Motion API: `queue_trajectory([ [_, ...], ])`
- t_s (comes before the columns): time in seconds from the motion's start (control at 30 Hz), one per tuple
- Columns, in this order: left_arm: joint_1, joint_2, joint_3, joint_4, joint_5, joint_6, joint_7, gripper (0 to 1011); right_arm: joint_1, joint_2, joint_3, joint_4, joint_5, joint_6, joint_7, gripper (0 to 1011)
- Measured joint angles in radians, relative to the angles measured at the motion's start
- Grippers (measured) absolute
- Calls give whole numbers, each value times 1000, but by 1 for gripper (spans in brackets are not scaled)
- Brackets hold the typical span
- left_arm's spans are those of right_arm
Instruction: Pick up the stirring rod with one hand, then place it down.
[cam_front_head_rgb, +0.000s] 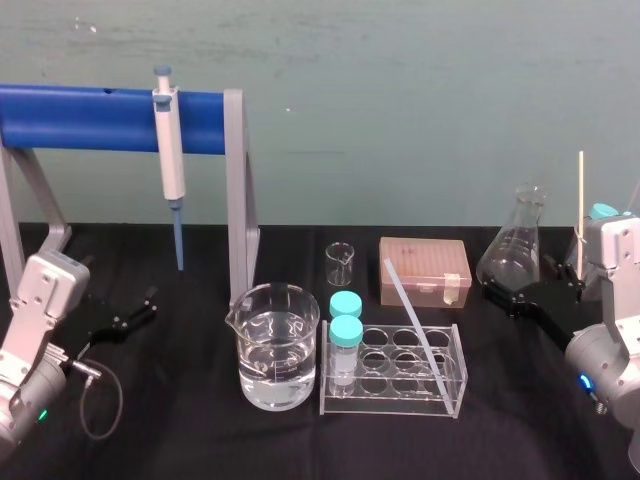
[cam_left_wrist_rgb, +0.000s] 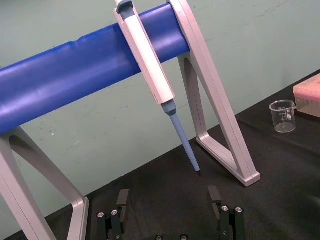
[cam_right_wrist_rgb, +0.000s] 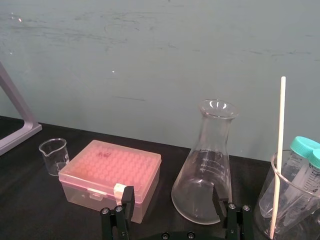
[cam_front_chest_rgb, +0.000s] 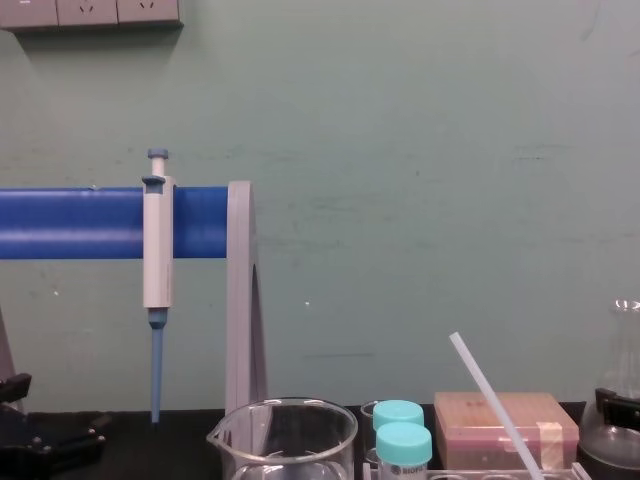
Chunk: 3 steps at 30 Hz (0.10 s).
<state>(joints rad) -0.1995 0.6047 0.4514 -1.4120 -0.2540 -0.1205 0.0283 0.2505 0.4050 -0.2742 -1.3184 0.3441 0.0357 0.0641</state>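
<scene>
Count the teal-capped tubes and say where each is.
4. Two stand at the left end of the clear rack, a front tube and a back tube. A third tube and a fourth tube lean in the beaker beside the flask. Others may be hidden.

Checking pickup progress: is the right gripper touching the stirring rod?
Apart. Head view: the right gripper sits by the flask, well clear of the stirring rod leaning in the rack.
</scene>
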Motion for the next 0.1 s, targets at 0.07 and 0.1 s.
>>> queue_trajectory([
  [0.07,0,0,0,0,0,0,0,1000,0,0,0,0,0,0,0,1000],
  [0.1,0,0,0,0,0,0,0,1000,0,0,0,0,0,-1,1,1000],
])
